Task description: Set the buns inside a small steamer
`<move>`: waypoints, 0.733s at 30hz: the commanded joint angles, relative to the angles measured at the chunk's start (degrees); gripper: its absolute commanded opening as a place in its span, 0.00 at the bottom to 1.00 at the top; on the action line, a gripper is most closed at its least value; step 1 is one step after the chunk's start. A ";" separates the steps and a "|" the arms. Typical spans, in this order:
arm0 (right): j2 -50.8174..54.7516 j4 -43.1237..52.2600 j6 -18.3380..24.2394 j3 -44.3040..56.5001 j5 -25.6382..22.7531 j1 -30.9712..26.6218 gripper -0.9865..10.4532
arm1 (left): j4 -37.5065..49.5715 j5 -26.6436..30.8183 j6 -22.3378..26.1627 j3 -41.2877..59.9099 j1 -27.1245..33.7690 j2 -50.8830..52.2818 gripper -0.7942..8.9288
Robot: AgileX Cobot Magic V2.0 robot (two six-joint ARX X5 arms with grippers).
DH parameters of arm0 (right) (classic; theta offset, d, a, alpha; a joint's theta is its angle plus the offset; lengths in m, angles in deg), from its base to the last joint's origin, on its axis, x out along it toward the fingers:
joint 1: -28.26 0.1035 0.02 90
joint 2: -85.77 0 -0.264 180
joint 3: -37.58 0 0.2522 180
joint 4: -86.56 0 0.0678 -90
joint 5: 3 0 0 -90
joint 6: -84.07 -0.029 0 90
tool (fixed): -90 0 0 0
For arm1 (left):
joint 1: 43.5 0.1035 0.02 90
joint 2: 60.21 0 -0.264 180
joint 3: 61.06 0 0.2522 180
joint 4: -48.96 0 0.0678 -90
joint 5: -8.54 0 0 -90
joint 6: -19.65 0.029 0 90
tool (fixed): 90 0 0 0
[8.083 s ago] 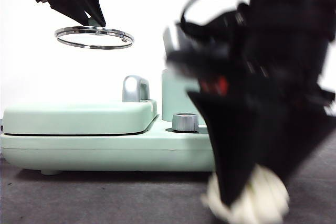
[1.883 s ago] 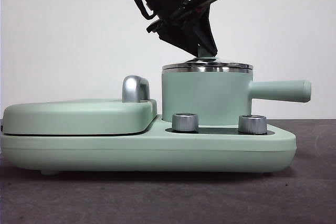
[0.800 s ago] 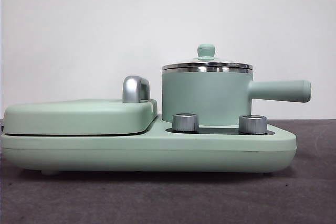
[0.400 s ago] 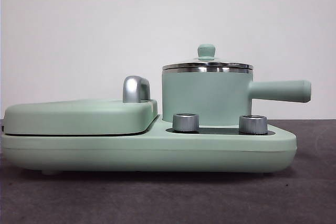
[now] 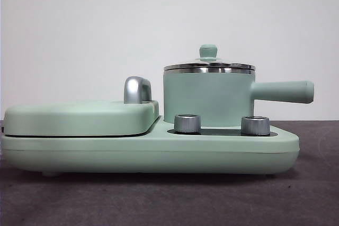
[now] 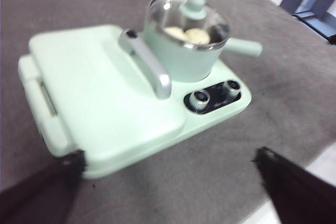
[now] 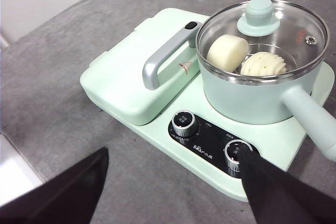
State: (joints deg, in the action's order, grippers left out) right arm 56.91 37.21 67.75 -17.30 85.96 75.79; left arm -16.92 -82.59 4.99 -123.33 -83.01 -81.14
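The small steamer is a mint green pot with a steel rim and a side handle, standing on the right of a mint green cooker. Its glass lid with a green knob is on. Through the lid in the right wrist view, the smooth bun and the ribbed bun lie side by side inside the steamer. The left wrist view shows the steamer with both buns inside. My left gripper and right gripper are open, empty, held high and back from the cooker.
The cooker base carries a flat griddle cover with a chrome handle on the left and two steel knobs in front of the steamer. Grey cloth covers the table. A table edge shows in both wrist views.
1.9 s ago a gripper held the lid knob on the steamer; it has let go and left the front view. Nothing on the table has moved in the last second.
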 commanded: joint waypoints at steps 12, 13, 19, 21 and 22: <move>-0.20 1.09 0.24 -0.48 -0.50 0.50 0.11 | 1.55 1.31 -1.46 2.29 -0.20 -0.24 0.10; -0.20 1.07 0.24 -0.48 -0.48 0.50 0.11 | 1.55 1.31 -1.46 2.29 -0.20 -0.24 0.10; -0.20 1.07 0.24 -0.48 -0.48 0.50 0.11 | 1.55 1.31 -1.46 2.29 -0.20 -0.22 0.10; -0.20 1.09 0.24 -0.48 -0.48 0.50 0.11 | 1.55 1.31 -1.46 2.29 -0.20 -0.24 0.10; -0.20 1.09 0.24 -0.48 -0.48 0.50 0.11 | 1.55 1.31 -1.46 2.29 -0.20 -0.22 0.10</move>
State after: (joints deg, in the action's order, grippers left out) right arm 56.91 37.62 67.75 -17.30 85.65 75.79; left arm -15.94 -81.43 3.72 -120.55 -82.99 -80.90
